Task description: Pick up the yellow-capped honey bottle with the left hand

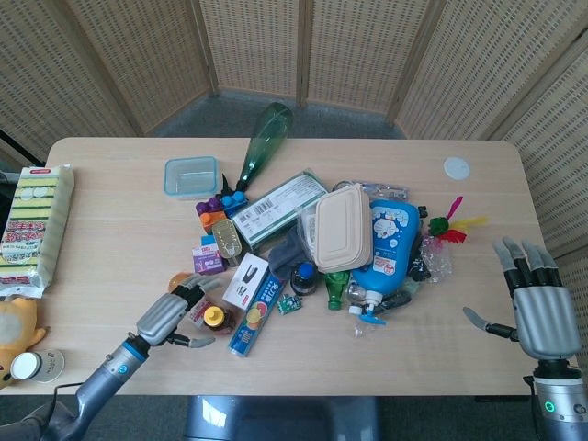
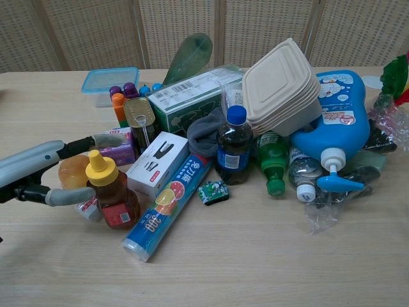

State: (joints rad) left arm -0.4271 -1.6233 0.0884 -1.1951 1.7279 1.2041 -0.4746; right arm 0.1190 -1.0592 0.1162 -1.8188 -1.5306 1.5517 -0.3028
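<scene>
The honey bottle (image 2: 113, 195) stands upright with a yellow cap (image 2: 101, 167) and amber contents, at the front left of the pile; from the head view only its cap and shoulders (image 1: 215, 319) show. My left hand (image 2: 48, 169) (image 1: 172, 316) reaches in low from the left, open, with the thumb in front of the bottle and the other fingers behind it. I cannot tell whether any finger touches it. My right hand (image 1: 537, 308) hovers open near the right front edge of the table, far from the pile.
Crowding the bottle are a white box (image 2: 157, 164), a blue film roll (image 2: 167, 207), an amber ball (image 2: 71, 174), a small red-and-white packet (image 2: 87, 206) and a purple carton (image 2: 117, 146). Behind stand a tin (image 2: 140, 115), green box (image 2: 192, 97), cola bottle (image 2: 233, 146) and blue jug (image 2: 332, 121).
</scene>
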